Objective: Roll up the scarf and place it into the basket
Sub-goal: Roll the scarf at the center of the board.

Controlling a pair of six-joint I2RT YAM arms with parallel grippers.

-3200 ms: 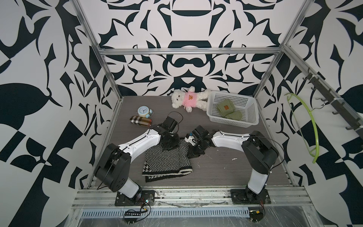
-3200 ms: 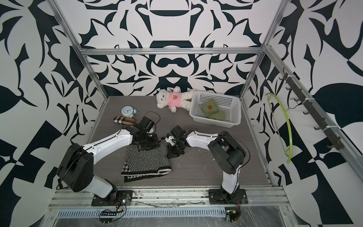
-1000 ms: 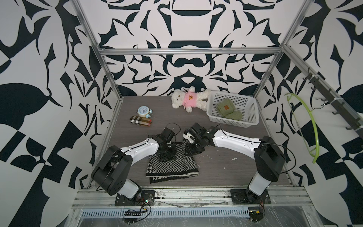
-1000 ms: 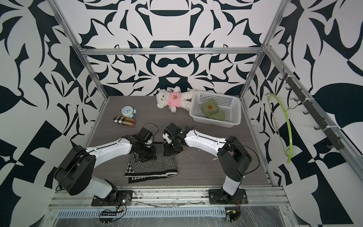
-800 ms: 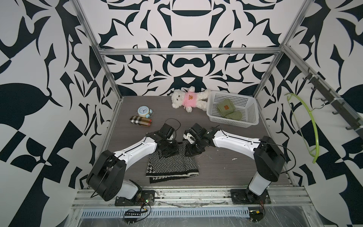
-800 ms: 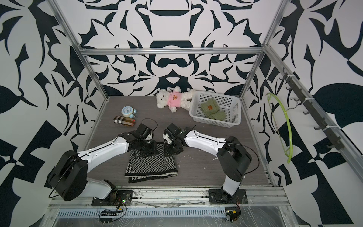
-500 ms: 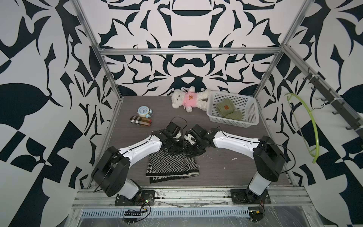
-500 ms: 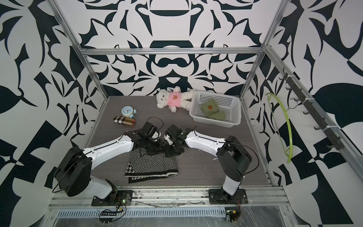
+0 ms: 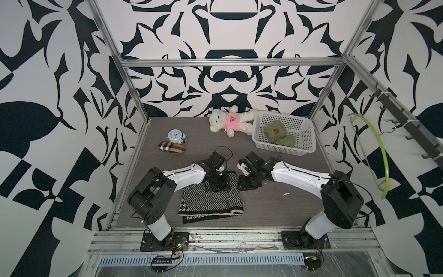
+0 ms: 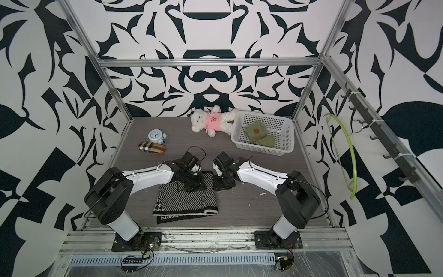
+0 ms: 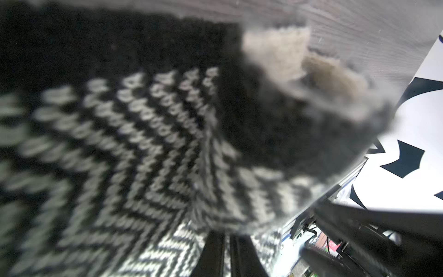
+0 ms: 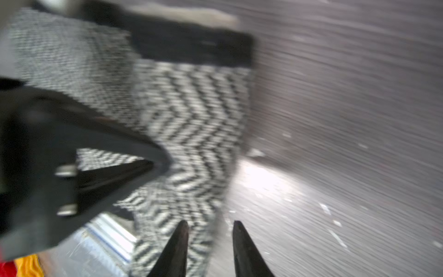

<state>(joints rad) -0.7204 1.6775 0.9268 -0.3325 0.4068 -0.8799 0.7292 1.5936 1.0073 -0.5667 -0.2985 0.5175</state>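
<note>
Scarf [image 9: 211, 199] position: black-and-white zigzag knit lying folded flat on the grey table [image 9: 275, 211], near-centre, between the two arms. We see layered edges along its near side; it is not rolled. Basket [image 9: 282, 149]: white, perforated, at the far right of the table, well apart from the scarf. A green knitted item [image 9: 278, 135] lies inside it. Left gripper [image 9: 217, 185] sits low over the far edge of the scarf in both top views. In the left wrist view its fingers [image 11: 211, 251] stand almost together, with only a thin slit between them. Knit fabric bunches up right at their tips, and a black band and a pale fringe of the scarf are raised close to the lens. We read this as closed on a pinch of the scarf, though blur keeps us from seeing the contact itself. Right gripper [image 9: 247, 184] is down at the scarf's far right corner, just beside the left one. In the right wrist view its two pointed fingertips [image 12: 239, 242] are parted by a modest gap. One tip is over the knit, the other over bare table, and we see nothing clamped between them. Other items noted: white teddy bear [image 9: 229, 121] in a pink shirt, at the far wall just beside the basket's left end; blue alarm clock [image 9: 174, 136] and plaid roll [image 9: 172, 150] at far left, just beside each other; green hanger [image 9: 381, 153] at the right wall.
</note>
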